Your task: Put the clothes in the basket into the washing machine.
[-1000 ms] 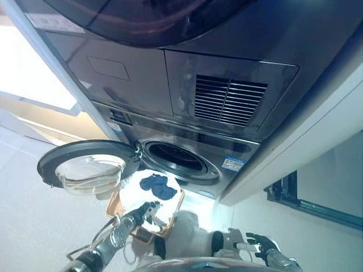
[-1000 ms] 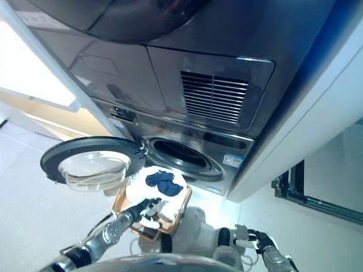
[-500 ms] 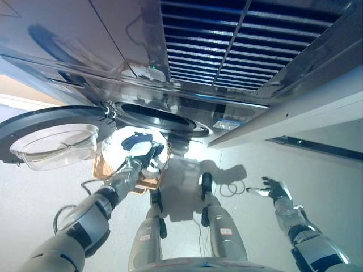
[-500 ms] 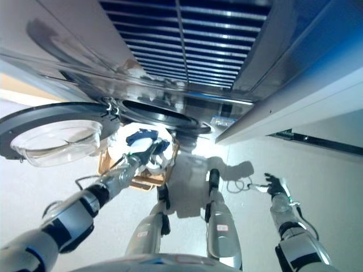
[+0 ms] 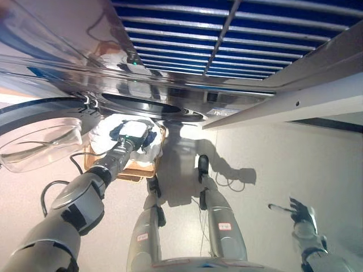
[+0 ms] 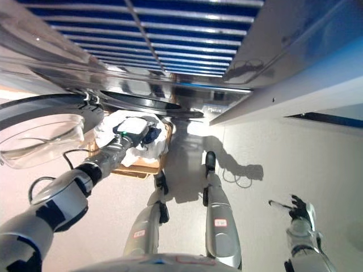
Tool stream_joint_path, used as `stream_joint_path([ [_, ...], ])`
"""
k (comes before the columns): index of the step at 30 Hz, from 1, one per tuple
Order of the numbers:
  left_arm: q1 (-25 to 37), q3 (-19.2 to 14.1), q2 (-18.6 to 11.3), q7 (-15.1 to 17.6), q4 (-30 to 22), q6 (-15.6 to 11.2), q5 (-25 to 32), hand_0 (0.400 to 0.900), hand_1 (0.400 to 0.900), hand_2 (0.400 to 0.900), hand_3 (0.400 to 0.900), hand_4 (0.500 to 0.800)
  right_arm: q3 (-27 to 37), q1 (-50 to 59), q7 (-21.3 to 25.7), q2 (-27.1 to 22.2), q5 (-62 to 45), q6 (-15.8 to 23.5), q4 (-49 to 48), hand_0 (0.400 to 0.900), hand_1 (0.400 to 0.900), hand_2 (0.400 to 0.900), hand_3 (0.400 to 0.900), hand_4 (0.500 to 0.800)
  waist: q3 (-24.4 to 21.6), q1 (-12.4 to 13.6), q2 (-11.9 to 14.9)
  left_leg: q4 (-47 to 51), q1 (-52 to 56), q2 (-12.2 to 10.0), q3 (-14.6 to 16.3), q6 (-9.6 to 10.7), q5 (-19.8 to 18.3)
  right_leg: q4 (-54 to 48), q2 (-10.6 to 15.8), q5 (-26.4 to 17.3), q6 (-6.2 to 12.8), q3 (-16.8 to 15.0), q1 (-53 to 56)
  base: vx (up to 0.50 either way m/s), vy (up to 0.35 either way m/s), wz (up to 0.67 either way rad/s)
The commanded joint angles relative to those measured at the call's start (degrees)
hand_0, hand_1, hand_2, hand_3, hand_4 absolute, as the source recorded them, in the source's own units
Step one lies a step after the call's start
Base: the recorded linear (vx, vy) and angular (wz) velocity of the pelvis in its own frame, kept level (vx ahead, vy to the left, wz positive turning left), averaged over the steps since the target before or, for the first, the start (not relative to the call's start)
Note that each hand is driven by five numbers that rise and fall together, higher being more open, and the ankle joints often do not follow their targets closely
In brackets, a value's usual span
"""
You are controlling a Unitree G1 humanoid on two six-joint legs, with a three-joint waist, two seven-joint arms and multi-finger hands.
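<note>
- The basket (image 5: 135,169) stood on the floor, just below the open round mouth of the washer (image 5: 144,107).
- The washer door (image 5: 34,136) hung open to the left of the basket, with its clear bowl facing out.
- White clothes (image 6: 110,126) and a dark blue piece (image 6: 151,135) lay piled in the basket.
- The left hand (image 5: 127,137) reached down into the pile, on top of the blue piece; its fingers were hidden in the cloth, so I cannot tell whether it held anything.
- The right hand (image 6: 297,211) hung low at the right, well apart from the basket, with fingers spread and holding nothing.
</note>
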State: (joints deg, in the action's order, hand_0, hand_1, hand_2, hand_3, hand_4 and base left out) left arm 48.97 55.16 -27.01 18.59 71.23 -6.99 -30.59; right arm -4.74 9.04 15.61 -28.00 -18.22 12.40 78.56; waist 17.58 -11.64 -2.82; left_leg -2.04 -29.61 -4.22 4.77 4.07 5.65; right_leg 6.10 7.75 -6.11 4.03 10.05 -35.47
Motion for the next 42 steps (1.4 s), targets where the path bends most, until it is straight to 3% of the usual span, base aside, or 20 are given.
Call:
stream_joint_path([
  [1,5.4,-0.8,-3.3,0.0,2.0,0.0,-2.3,0.9,0.9,0.9,0.9,0.8,0.3,-4.5,0.8,-2.4,-5.0,0.3,2.1,0.9,0.9,0.9,0.9,0.8,-2.1,-1.3,3.1,-9.9,-9.0,0.7,-1.0,0.2,-4.2,2.6,-0.5,-0.7,4.23,-0.2,-2.7,-0.04,-0.005,-0.02],
  [11,13.0,1.8,-5.8,0.6,3.6,1.7,-3.3,0.9,0.9,0.9,0.9,0.8,-1.0,-2.5,0.3,-0.1,-9.7,1.1,1.2,0.9,0.9,0.9,0.9,0.8,-1.6,-2.3,2.8,-16.6,-21.4,0.1,-1.5,-0.1,-6.0,8.4,0.9,-0.2,4.28,-0.3,-14.7,-0.01,0.005,0.02],
  [12,13.7,2.0,-6.0,0.7,3.6,1.8,-3.5,0.9,0.9,0.9,0.9,0.8,-1.2,-2.2,0.1,0.1,-10.2,1.0,0.9,0.9,0.9,0.9,0.9,0.8,-1.7,-2.1,2.4,-17.7,-21.9,-0.3,-1.9,0.2,-8.1,9.7,0.8,1.4,4.87,-0.7,-15.3,0.09,0.019,-0.06],
  [15,15.6,3.6,-6.4,-0.4,4.4,2.2,-4.3,0.9,0.9,0.9,0.9,0.8,-1.7,-1.4,0.1,1.0,-11.7,1.4,0.0,0.9,0.9,0.9,0.9,0.8,-1.5,-2.2,2.2,-20.6,-25.3,-0.5,-1.7,-0.2,-9.3,11.9,1.0,1.8,4.89,-0.8,-18.6,0.03,0.039,-0.1],
  [21,19.7,8.3,-5.7,-1.5,6.3,4.6,-10.0,0.9,0.9,0.9,0.9,0.8,-2.8,3.0,-0.1,2.0,-15.7,2.1,-0.1,0.9,0.9,0.9,0.9,0.8,-1.9,-1.9,1.7,-25.0,-31.4,0.1,-1.6,-1.2,-11.3,14.8,0.9,2.3,5.21,-1.1,-24.5,0.0,0.042,-0.06],
  [25,21.3,9.1,-3.4,-2.7,8.2,6.5,-11.2,0.9,0.9,0.9,0.9,0.8,-4.6,7.4,0.0,3.3,-18.4,1.6,1.1,0.9,0.9,0.9,0.9,0.8,-2.5,-1.2,1.7,-26.0,-34.0,0.4,-1.7,-1.9,-11.9,15.5,1.0,2.5,5.27,-0.9,-26.9,0.01,0.051,-0.04],
  [35,25.3,11.6,-1.8,-3.5,9.8,7.9,-11.2,0.9,0.9,0.9,0.9,0.8,-9.6,18.5,0.7,4.9,-21.6,1.9,1.3,0.9,0.9,0.9,0.9,0.8,-2.9,0.0,2.1,-27.8,-37.3,1.2,-1.7,-3.1,-12.7,16.3,0.9,2.3,5.21,-1.7,-30.5,0.01,0.037,-0.04],
  [37,25.6,11.0,-1.6,-3.1,9.5,7.8,-10.3,0.533,0.533,0.533,0.533,0.58,-10.0,18.8,0.7,5.4,-21.7,1.9,1.1,0.9,0.9,0.9,0.9,0.8,-2.9,0.1,2.2,-27.6,-37.2,1.3,-1.7,-3.1,-12.6,16.1,1.0,2.0,5.23,-1.8,-30.6,0.01,0.008,0.02],
  [38,25.6,10.8,-1.4,-2.7,9.4,7.8,-10.0,0.4,0.4,0.4,0.4,0.5,-10.3,18.7,0.6,5.5,-21.8,2.0,0.8,0.9,0.9,0.9,0.9,0.8,-3.0,0.1,2.2,-27.4,-37.1,1.4,-1.6,-3.1,-12.4,16.0,1.0,1.9,5.21,-1.8,-30.5,0.03,0.017,0.06],
  [42,25.5,9.9,-0.6,-1.7,9.6,8.1,-10.0,0.4,0.4,0.4,0.4,0.5,-11.1,18.9,0.2,5.9,-21.8,2.7,0.0,0.9,0.9,0.9,0.9,0.8,-3.6,0.1,2.2,-26.3,-36.3,1.8,-1.7,-3.1,-12.4,14.8,1.0,1.8,4.86,-1.9,-29.8,0.01,0.006,0.02],
])
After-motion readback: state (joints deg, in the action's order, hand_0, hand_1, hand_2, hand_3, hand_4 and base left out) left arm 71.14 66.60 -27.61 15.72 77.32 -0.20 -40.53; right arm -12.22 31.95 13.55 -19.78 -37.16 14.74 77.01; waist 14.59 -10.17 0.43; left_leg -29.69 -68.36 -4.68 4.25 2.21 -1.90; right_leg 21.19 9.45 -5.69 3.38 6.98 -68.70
